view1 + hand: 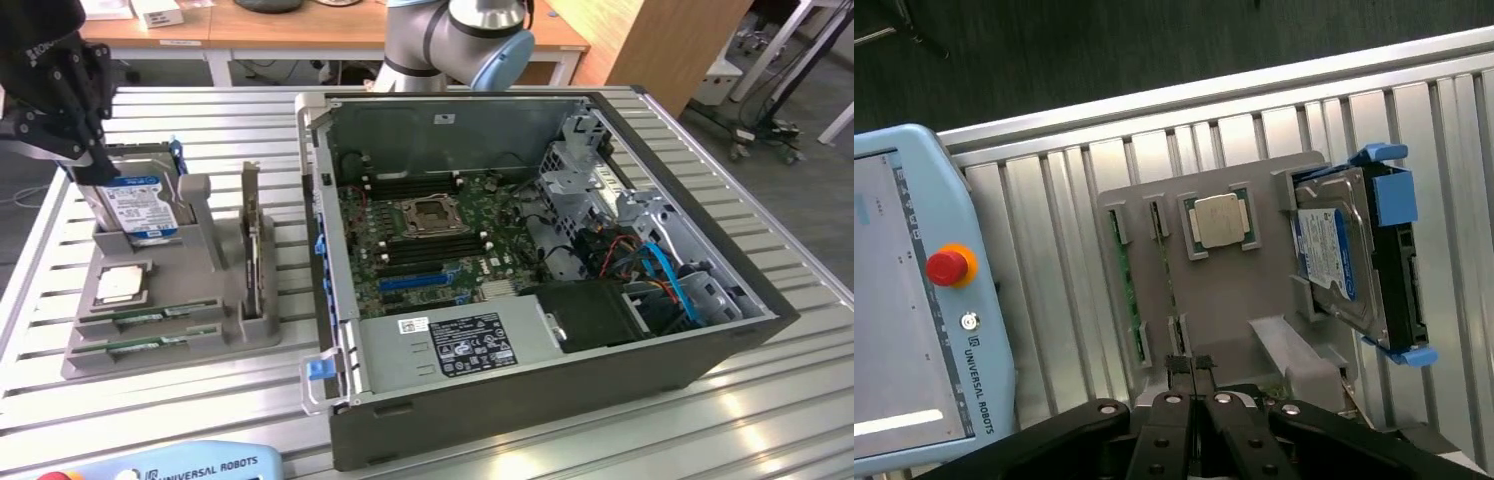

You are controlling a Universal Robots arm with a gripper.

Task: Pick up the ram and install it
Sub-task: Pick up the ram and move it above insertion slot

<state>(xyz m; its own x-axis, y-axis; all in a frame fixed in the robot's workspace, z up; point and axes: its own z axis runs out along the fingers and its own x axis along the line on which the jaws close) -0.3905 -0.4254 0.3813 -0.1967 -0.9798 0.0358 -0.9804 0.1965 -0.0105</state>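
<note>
Exterior view takes in the open computer case (534,250); the wrist view catches the gripper (1192,362), closed and empty, near the ram (1122,280) in its grey holder (1254,290).

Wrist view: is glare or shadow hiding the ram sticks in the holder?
Wrist view: no; the ram sticks are evenly lit, only the processor gleams. Exterior view: the table slats glare bright around the holder.
</note>
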